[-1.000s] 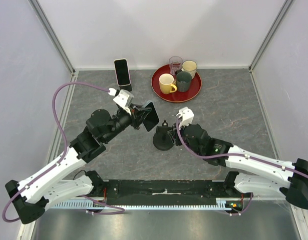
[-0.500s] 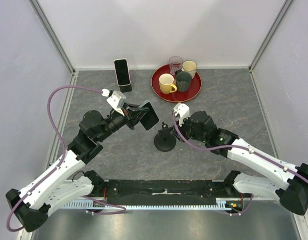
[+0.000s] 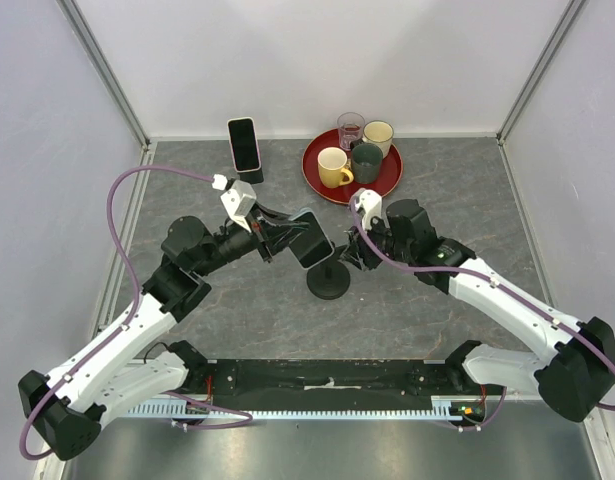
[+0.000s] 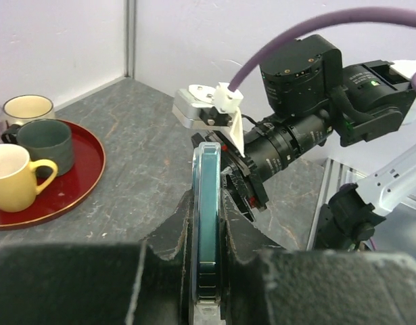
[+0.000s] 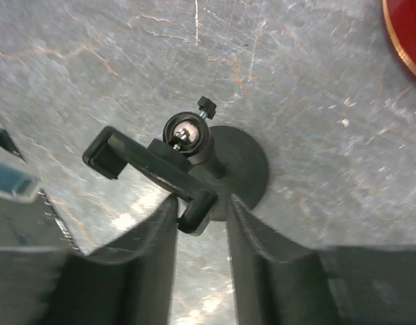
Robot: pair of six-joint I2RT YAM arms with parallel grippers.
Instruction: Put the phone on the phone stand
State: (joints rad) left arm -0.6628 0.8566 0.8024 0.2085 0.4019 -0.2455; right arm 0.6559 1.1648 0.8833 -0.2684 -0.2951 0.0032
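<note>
The left gripper (image 4: 208, 223) is pinching the phone (image 4: 208, 177) by its flat faces, held on edge with the pale-blue rim toward the wrist camera. From above, the phone hangs in the air just beside and above the phone stand (image 3: 329, 281), not yet touching it. So the pickup and carry look done, and the seating is left to do.

The stand sits upright on its round black base, its clamp bracket (image 5: 143, 162) tilted on the ball joint and empty. The right gripper (image 5: 201, 206) straddles the lower end of that bracket. Its fingers (image 5: 243, 230) sit close on either side, but I cannot tell whether they actually press on it or only bracket it. It seems placed to steady the stand while the phone goes in.

The table (image 3: 437, 210) is grey, veined and stone-like. A second phone (image 3: 244, 144) stands propped at the back left. To its right a red tray (image 3: 317, 170) holds three mugs and a glass. Plain white walls (image 3: 317, 60) with metal corner posts close in the cell.
</note>
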